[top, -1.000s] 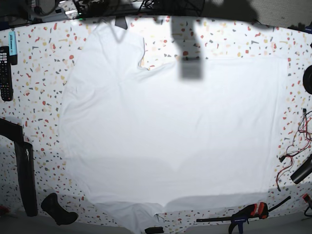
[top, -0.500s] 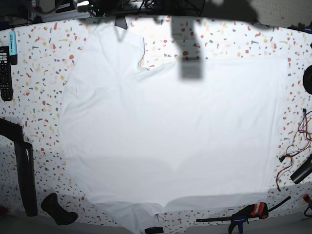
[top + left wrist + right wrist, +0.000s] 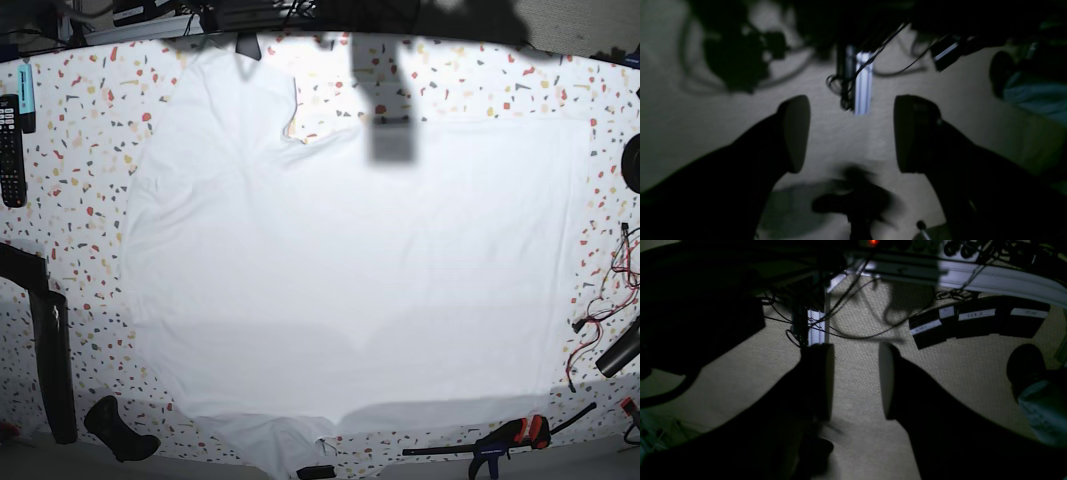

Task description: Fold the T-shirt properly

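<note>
On the table the T-shirt lies flat from left to right and down to the front edge, both grippers parted and empty off-table, so your first reach risks bunching cloth.

The large white cloth T-shirt lies flat with open air above it. Clutter rings it on the white speckled terrazzo tabletop: a black remote control far left, red and black wires right, a black-and-orange bar clamp near the front edge.
</note>
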Controlling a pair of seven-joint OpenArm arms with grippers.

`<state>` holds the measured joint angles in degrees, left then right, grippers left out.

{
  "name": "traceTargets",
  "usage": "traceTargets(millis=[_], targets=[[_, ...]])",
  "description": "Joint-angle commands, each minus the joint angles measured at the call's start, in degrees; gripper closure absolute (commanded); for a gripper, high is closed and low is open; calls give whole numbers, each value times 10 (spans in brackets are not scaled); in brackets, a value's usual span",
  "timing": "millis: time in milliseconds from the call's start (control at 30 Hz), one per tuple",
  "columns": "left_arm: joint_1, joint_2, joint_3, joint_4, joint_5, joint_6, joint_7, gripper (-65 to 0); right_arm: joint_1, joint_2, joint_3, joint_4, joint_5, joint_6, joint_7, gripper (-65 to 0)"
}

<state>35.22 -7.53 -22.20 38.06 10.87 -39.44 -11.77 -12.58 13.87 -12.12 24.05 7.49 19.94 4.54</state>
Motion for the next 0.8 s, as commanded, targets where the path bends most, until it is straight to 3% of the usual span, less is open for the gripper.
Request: traceTargets(millis=[0,100,167,400,500,633,767], targets=[[18,-5,-2,2,0,-6,-5,-383,-3,4,1,3,0,3,6,-225],[28,-8,-2,2,0,0,-50,-383,-3,5,0,3,0,4,7,-225],[30,-7,-2,2,0,45,-75,-383,-3,5,0,3,2,4,6,-225],[27,-31,-2,3,25,119,-74,-383,-22,4,0,3,2,5,0,-225],[29,-49,-2,3,19,141,-85,-383,-41,4,0,3,2,6,23,-225],[37,-67,-2,3,-78,140,-100,-383,-73,7,0,3,2,9,68,-225],[49,-73,-2,3,-149,139,-115,-382,-105,15,0,3,2,16,76,-225]])
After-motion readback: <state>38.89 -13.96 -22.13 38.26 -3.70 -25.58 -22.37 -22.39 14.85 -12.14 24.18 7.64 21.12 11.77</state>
